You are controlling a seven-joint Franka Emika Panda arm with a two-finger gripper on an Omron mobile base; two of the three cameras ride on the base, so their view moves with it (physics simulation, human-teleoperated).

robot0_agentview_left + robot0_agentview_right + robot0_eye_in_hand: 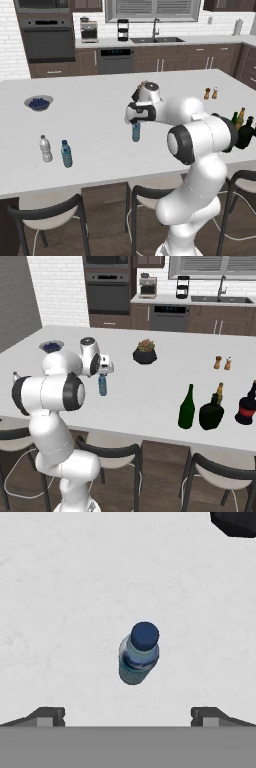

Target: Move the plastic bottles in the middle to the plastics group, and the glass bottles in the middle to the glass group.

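Our jaws (128,714) stand wide apart, holding nothing, just short of the small blue water bottle (138,653), which stands upright on the white bench (90,125), its long axis pointing up at us, dark cap topmost. We judge we must first move forward to bring it between the fingers. The plastics group (56,151), two small bottles, stands well apart to our left; the green wine bottle (187,408) and squat black bottle (211,413) wait far right. A bowl (38,103) holds something dark blue.
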